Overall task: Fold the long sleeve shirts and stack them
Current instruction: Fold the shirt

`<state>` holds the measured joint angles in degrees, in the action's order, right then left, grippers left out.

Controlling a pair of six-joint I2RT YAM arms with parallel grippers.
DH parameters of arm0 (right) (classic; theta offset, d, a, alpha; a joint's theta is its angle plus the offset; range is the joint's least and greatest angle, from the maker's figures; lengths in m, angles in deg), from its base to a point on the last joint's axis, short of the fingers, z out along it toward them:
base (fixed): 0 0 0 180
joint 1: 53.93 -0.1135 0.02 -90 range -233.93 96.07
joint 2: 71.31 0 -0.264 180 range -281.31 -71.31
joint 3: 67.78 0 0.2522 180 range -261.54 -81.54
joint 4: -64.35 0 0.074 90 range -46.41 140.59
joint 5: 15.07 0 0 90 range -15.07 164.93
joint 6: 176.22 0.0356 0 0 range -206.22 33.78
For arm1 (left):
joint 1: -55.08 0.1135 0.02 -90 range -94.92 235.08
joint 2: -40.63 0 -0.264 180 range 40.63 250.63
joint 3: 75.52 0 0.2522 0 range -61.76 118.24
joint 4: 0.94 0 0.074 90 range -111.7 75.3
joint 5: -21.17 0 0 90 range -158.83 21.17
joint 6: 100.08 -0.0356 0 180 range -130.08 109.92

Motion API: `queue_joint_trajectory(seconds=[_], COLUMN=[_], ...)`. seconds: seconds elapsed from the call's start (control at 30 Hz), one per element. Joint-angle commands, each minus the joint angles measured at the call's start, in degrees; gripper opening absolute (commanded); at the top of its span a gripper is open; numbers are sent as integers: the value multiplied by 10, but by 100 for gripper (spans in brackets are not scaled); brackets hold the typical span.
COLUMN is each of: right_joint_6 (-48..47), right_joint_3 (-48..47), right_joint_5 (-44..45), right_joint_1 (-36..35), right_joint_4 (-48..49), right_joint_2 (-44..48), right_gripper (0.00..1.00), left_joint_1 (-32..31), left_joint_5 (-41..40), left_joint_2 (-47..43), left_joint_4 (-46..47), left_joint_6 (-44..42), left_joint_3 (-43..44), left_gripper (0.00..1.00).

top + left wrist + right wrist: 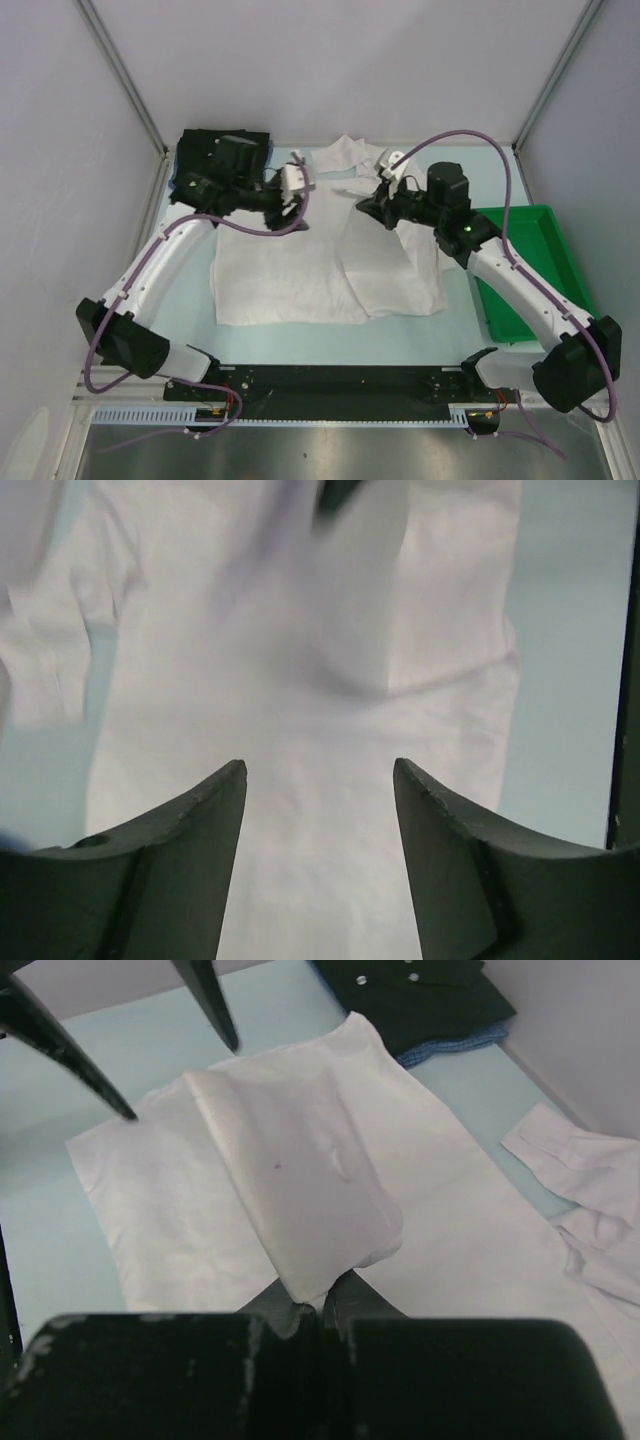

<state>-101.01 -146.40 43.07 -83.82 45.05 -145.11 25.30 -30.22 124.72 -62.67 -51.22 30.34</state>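
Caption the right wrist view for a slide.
Right gripper pinches a raised fold of the white shirt; black shirt lies on blue shirt beyond.

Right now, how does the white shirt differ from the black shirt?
The white shirt lies spread out centrally; the black shirt sits folded in the far left corner. The right end effector pinches a fold of the white shirt; no end effector holds the black shirt. Both are cloth.
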Motion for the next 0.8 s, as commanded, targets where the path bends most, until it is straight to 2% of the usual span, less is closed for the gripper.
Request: queue_joint_trajectory(seconds=[0.0,0.03,0.07,0.13,0.17,0.27,0.47,0.6,0.77], right_joint_6=[34,38,40,37,36,37,37,35,35], right_joint_3=[19,25,32,43,48,61,64,65,54], right_joint_5=[-49,-52,-57,-58,-58,-43,-8,4,21], right_joint_1=[50,55,56,62,62,67,69,69,69], right_joint_4=[18,12,9,-3,-8,-38,-85,-97,-106], right_joint_2=[75,86,107,129,148,176,234,254,271], right_gripper=[0,0,0,0,0,0,0,0,0], left_joint_1=[127,152,161,176,181,190,191,191,191], left_joint_5=[64,45,5,-52,-89,-130,-216,-259,-302], left_joint_2=[-87,-104,-128,-190,-210,-270,-287,-286,-271], left_joint_4=[-127,-146,-175,-182,-184,-167,-75,-19,23], left_joint_6=[-72,-142,-176,-242,-261,-291,-268,-290,-316], left_joint_3=[-135,-173,-254,-338,-408,-506,-596,-633,-671], left_gripper=[66,65,64,61,60,57,56,56,52])
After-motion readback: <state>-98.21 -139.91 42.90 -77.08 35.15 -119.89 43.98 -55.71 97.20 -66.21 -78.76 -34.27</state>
